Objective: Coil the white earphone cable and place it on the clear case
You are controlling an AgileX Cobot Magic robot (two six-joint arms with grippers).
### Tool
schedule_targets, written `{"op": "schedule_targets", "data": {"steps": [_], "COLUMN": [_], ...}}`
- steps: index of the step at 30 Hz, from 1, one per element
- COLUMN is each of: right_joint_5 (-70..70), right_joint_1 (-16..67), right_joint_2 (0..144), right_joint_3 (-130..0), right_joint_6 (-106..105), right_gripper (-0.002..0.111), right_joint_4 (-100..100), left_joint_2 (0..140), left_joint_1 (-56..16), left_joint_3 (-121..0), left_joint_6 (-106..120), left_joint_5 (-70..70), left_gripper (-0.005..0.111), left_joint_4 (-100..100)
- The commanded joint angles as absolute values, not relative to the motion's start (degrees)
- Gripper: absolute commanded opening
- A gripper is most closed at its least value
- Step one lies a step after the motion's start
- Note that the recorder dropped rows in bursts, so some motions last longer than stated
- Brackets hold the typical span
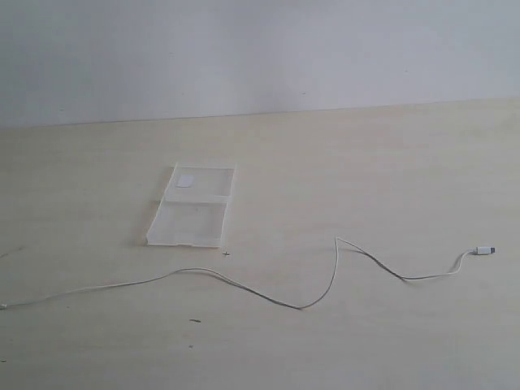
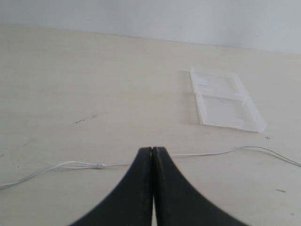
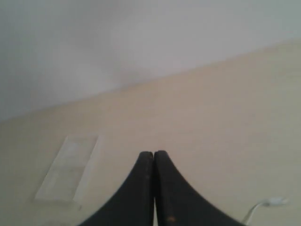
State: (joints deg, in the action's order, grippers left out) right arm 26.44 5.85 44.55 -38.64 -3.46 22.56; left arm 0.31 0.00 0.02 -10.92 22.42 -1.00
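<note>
Across the bench [image 1: 390,162] the earphone cable [image 1: 301,307] sprawls uncoiled, passing near the case [image 1: 191,223], which lies flat to receive it. Left pincer [image 2: 152,149] and right pincer [image 3: 153,153] are pressed together, empty; coiling seems not yet begun.

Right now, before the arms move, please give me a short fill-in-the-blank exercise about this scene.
1. The white earphone cable lies uncoiled on the ____.
2. The clear case lies ____, its two panels flat.
3. The jaws of the left gripper and the right gripper are ____.
Missing words: table; open; shut.
</note>
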Motion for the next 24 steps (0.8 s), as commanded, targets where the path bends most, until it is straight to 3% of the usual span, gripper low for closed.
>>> {"op": "schedule_targets", "data": {"steps": [1, 6, 13, 20, 24], "right_joint_5": [35.86, 41.89, 61.15, 47.9, 39.93], "right_joint_1": [5.4, 5.4, 6.6, 21.07, 28.26], "right_joint_2": [52.43, 57.47, 65.53, 74.71, 81.63], "right_joint_3": [-38.9, -38.9, -41.63, -45.09, -48.59], "right_joint_6": [-36.9, -48.5, -70.98, -80.43, -82.38], "right_gripper": [0.0, 0.0, 0.0, 0.0, 0.008], "right_joint_4": [53.69, 71.58, 77.87, 76.28, 75.78], "left_joint_2": [0.0, 0.0, 0.0, 0.0, 0.0], "left_joint_1": [0.07, 0.07, 0.07, 0.07, 0.07], "left_joint_3": [0.0, 0.0, 0.0, 0.0, 0.0], "left_joint_6": [-10.78, -10.78, -10.78, -10.78, -10.78], "left_joint_5": [22.12, 22.12, 22.12, 22.12, 22.12], "left_gripper": [0.0, 0.0, 0.0, 0.0, 0.0], "left_joint_4": [-0.93, -0.93, -0.93, -0.93, -0.93]}}
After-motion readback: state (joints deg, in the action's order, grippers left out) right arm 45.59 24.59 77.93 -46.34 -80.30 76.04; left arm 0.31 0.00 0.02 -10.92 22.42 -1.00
